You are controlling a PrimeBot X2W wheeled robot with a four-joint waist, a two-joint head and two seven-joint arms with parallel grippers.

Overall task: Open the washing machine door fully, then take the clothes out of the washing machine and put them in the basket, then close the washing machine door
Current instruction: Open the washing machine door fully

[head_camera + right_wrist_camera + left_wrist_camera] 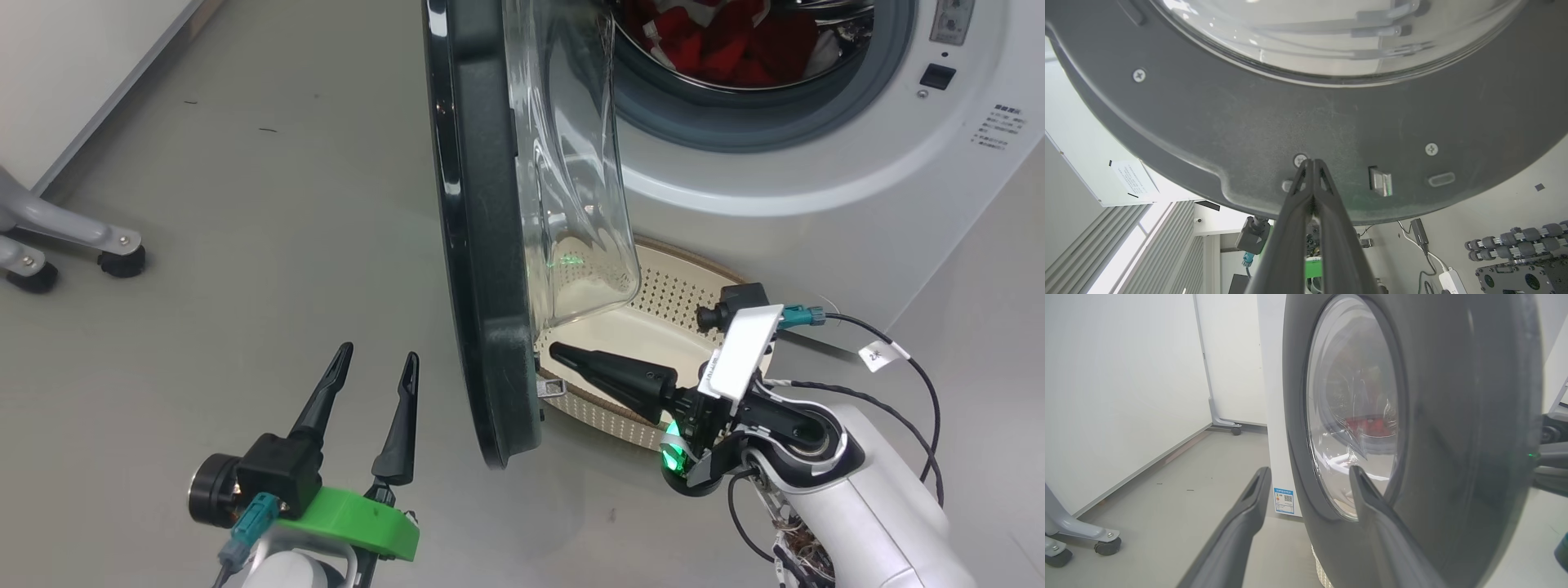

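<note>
The washing machine door (482,245) stands edge-on, swung out from the white washing machine (816,188); its glass bowl (571,163) bulges toward the drum. Red and white clothes (727,41) lie inside the drum. The cream basket (653,327) sits on the floor below the porthole, partly behind the door. My right gripper (555,353) is shut, its tips just short of the door's inner rim (1306,122) close to the latch. My left gripper (377,359) is open on the door's outer side, a little way off it, holding nothing; in the left wrist view the open left gripper (1310,473) faces the door's glossy front (1453,416).
Grey floor spreads to the left. A grey frame foot with castors (82,245) stands at the far left by a white wall. Cables (898,392) trail from my right wrist. A blue label (1283,501) sits low on the machine's front.
</note>
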